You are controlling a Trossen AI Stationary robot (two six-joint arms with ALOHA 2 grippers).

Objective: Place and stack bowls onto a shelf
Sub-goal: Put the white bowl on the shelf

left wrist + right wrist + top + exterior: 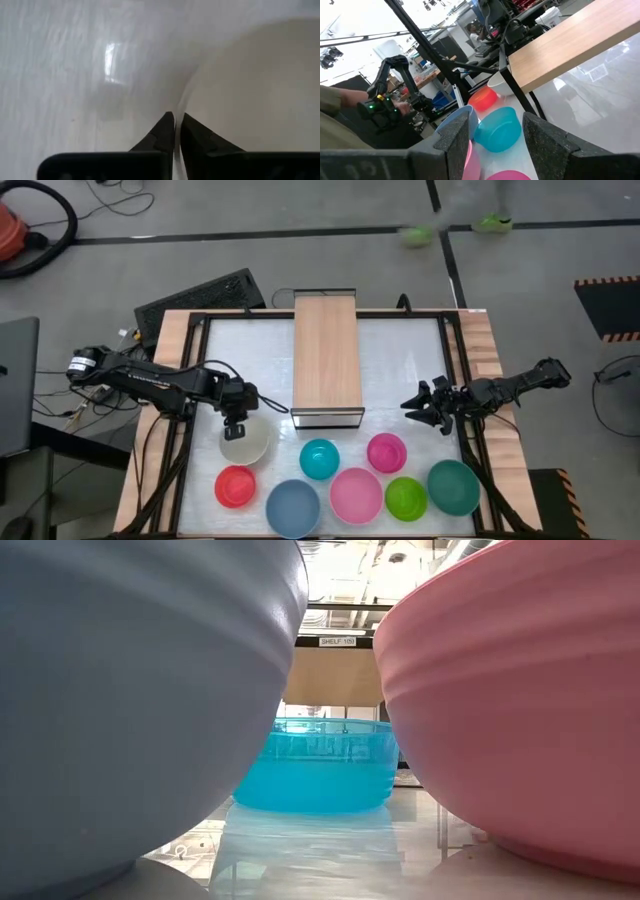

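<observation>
Eight bowls sit on the white table top near its front edge: white point(245, 445), red point(235, 486), grey-blue point(292, 506), cyan point(319, 459), light pink point(356, 494), magenta point(386, 452), green point(405, 497) and teal point(452, 485). The shelf point(327, 358) stands at the table's middle and bears nothing. My left gripper point(236, 428) is shut on the white bowl's far rim. My right gripper point(420, 408) is open and empty to the right of the shelf's near end; its wrist view shows its fingers apart point(495, 137). My left gripper pinches the white bowl's rim point(181, 100) on the bowl's far side, one finger point(197, 135) inside the bowl and one finger point(160, 132) outside. The fingers come from above, pointing down. The bowl stays level with its mouth up; whether it is off the table does not show.
The table has a dark frame and a wooden rim point(170, 350) round it. In the low view the grey-blue bowl point(130, 700) and the light pink bowl point(520, 690) fill the foreground, with the cyan bowl point(320, 765) between them. There is bare table point(250, 360) on either side of the shelf.
</observation>
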